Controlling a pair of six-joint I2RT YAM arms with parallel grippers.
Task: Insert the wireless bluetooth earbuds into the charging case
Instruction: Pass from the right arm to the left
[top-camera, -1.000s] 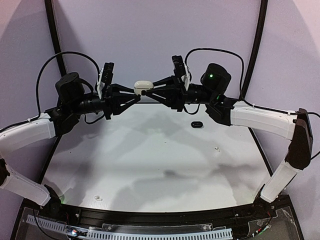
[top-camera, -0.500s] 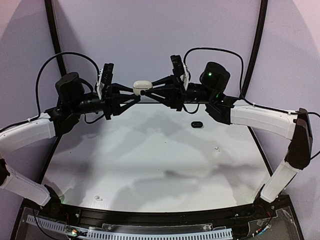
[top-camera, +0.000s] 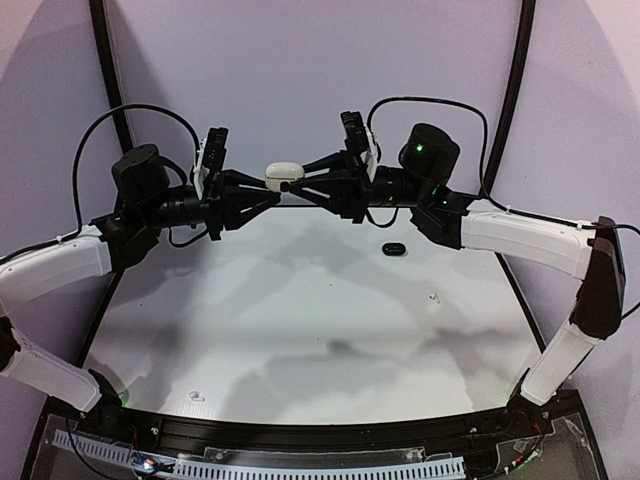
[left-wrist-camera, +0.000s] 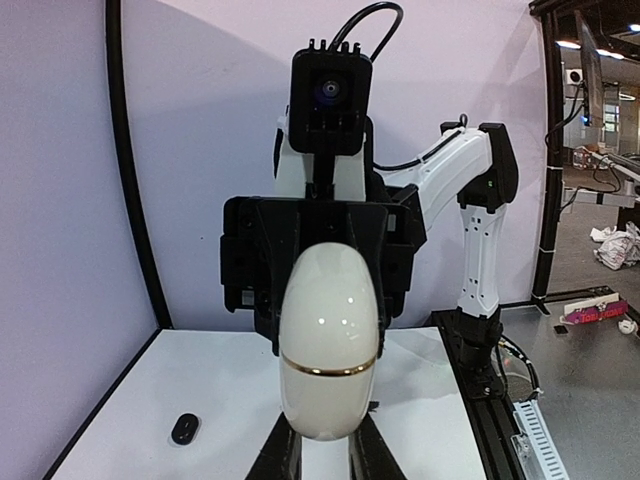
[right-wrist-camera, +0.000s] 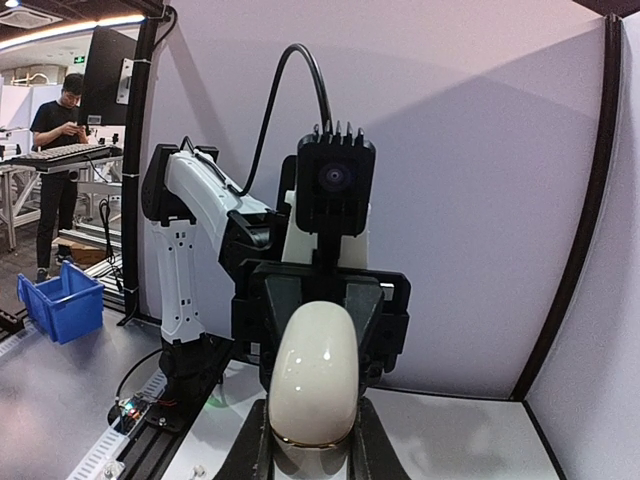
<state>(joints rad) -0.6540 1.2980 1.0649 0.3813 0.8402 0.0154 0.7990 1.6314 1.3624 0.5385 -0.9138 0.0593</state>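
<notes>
Top external | left hand (top-camera: 271, 187), right hand (top-camera: 298, 184) pinch charging case (top-camera: 284, 172) (midair) | black item (top-camera: 393, 249), maybe case, on table (top-camera: 300, 330)

The white case (top-camera: 283, 172), gripped in the air from both sides, has shifted a touch to the left, and the right fingers (top-camera: 322, 161) have moved over with it. The left fingers (top-camera: 248, 177) eased apart for a moment and have now pinched down tight on the case again.
</notes>
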